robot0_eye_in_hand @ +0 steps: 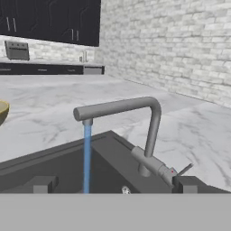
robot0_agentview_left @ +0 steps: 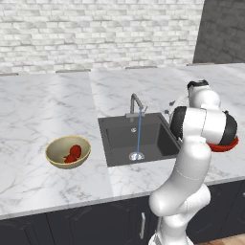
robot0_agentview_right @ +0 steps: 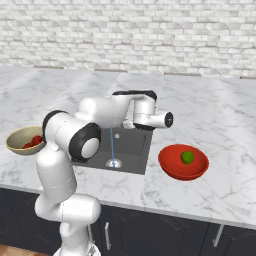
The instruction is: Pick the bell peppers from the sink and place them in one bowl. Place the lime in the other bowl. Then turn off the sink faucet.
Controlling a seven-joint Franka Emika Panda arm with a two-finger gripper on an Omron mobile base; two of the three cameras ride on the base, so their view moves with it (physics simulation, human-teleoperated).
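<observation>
With the bell peppers (robot0_agentview_left: 72, 153) and lime (robot0_agentview_right: 187, 157) bowled, the faucet's side lever (robot0_eye_in_hand: 184, 169) is seen at two o'clock of the open, empty gripper (robot0_eye_in_hand: 113, 187), close ahead.

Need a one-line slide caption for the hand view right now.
Open fingers face the sink faucet, water stream running into the dark sink.

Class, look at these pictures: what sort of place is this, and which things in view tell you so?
A kitchen, rendered rather than real. A sink is set in a marble counter over dark cabinets, its faucet is running, and two bowls hold food.
</observation>
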